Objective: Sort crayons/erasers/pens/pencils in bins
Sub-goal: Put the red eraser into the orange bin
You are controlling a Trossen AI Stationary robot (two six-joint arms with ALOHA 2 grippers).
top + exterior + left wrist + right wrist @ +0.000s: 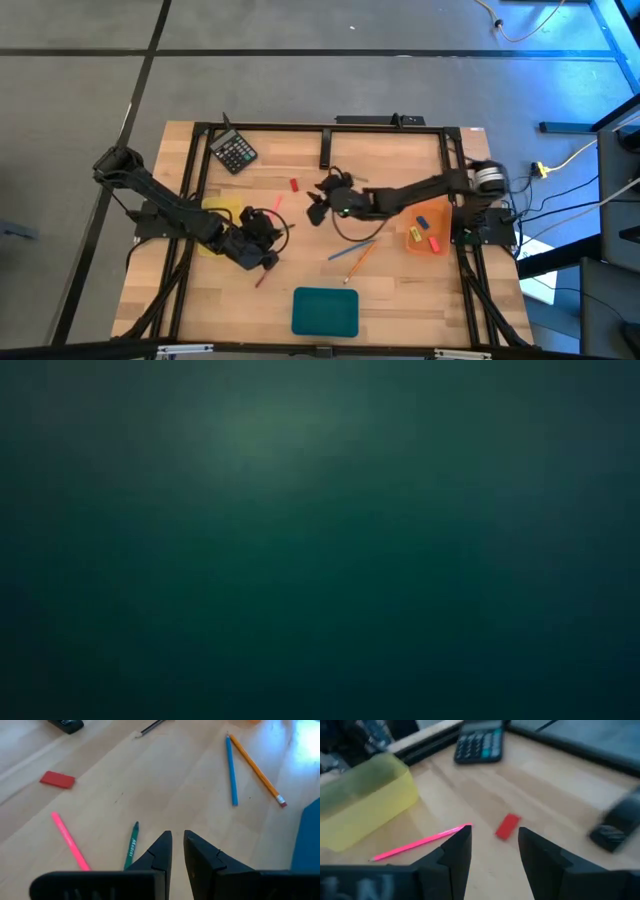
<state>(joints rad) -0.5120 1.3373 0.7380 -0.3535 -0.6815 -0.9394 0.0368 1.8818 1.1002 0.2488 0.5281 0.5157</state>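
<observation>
The low view is only a dark green blur and shows nothing. From above, the yellow bin (222, 213) is partly covered by the left arm, and the left gripper (178, 842) is lost in dark links; its wrist view shows two tapered black fingers nearly together, holding nothing, above a green crayon (131, 847) and a pink pencil (70, 841). A flat red eraser (57, 779) lies farther off, and a blue pencil (232, 770) lies beside an orange pencil (256, 770). The right gripper (494, 842) hovers mid-table, jaws apart and empty, over the same eraser. The orange bin (427, 232) holds small blocks; the teal bin (325, 311) is flat with rounded corners. A calculator (233, 152) sits on the wooden table (400, 290)
</observation>
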